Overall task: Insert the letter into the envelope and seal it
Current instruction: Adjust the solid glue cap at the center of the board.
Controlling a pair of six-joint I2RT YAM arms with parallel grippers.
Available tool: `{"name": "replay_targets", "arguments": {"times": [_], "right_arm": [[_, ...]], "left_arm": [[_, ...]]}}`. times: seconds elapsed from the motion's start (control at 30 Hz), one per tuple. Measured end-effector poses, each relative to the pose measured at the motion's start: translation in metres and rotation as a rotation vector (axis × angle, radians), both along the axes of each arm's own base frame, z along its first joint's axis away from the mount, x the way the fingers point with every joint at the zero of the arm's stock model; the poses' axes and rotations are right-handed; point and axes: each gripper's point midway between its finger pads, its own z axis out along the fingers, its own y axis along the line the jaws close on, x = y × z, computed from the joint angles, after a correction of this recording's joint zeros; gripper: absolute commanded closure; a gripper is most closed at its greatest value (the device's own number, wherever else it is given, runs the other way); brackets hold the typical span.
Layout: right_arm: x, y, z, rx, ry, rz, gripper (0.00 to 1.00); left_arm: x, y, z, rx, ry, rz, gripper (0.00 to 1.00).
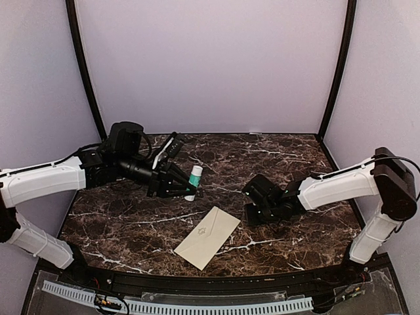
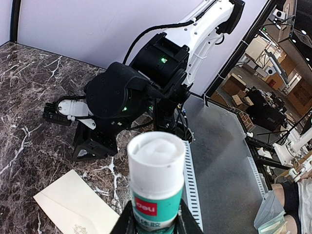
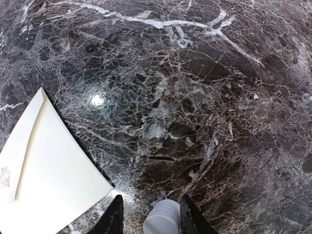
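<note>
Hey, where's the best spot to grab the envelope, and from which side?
Grip the envelope at its edge nearest the right pincer, sliding in low from the right. It lies flat on the table, so a straight top-down pinch likely finds nothing; the right wrist view shows shadow under that edge, suggesting slight lift.

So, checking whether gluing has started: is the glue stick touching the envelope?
Apart. The top view shows the glue stick, held by the left gripper, with a strip of bare tabletop between it and the envelope.
</note>
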Motion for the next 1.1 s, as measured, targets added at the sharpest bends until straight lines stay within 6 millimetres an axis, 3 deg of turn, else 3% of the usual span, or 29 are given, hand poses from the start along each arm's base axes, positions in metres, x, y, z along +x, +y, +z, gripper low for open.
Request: {"name": "replay_targets", "arguments": {"times": [0.2, 0.47, 0.7, 0.97, 1.1], "right_arm": [[-0.003, -0.001, 0.003, 0.003, 0.010, 0.003, 0.48], [-0.006, -0.010, 0.007, -0.019, 0.013, -0.011, 0.61], [-0.007, -0.008, 0.006, -0.015, 0.024, -0.002, 0.58], [-0.010, -0.011, -0.002, -0.040, 0.044, 0.005, 0.71], [-0.010, -0.011, -0.002, -0.041, 0.044, 0.007, 0.73]], "left_arm": [[0.000, 0.000, -0.001, 0.001, 0.008, -0.002, 1.00], [-0.001, -0.001, -0.002, 0.003, 0.021, -0.011, 1.00], [-0.001, -0.002, -0.004, 0.007, 0.028, -0.012, 1.00], [-0.001, -0.002, -0.004, 0.004, 0.027, -0.013, 1.00], [-0.001, -0.002, -0.004, 0.004, 0.026, -0.013, 1.00]]}}
